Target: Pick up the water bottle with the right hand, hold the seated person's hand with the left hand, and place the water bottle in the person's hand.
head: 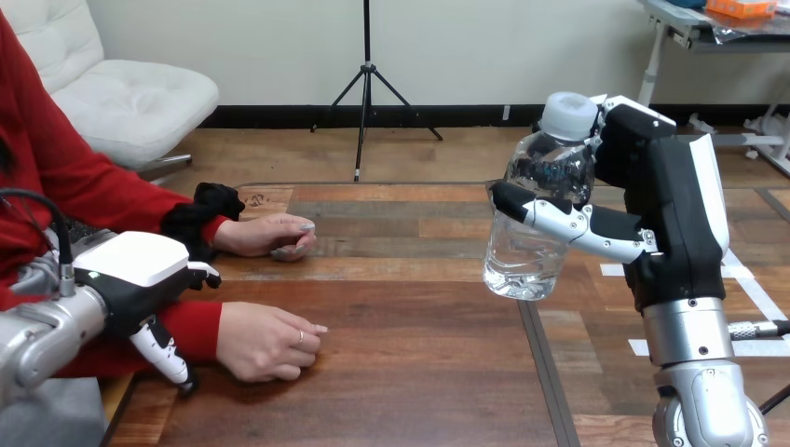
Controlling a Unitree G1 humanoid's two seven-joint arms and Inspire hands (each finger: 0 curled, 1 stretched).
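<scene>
My right hand [652,200] is raised above the table's right side, its thumb and fingers curled round a clear water bottle [536,233] with a white cap, held upright and slightly tilted, off the table. My left hand [149,279] hovers at the left edge over the person's red sleeve, fingers hanging down and relaxed, holding nothing. The person's near hand [270,340] rests loosely curled on the table just right of my left hand, apart from it. The person's far hand [270,235] lies on the table farther back.
The wooden table [410,354] has a dark seam running down its right part. White tape marks lie on the table at the far right, beside my right forearm.
</scene>
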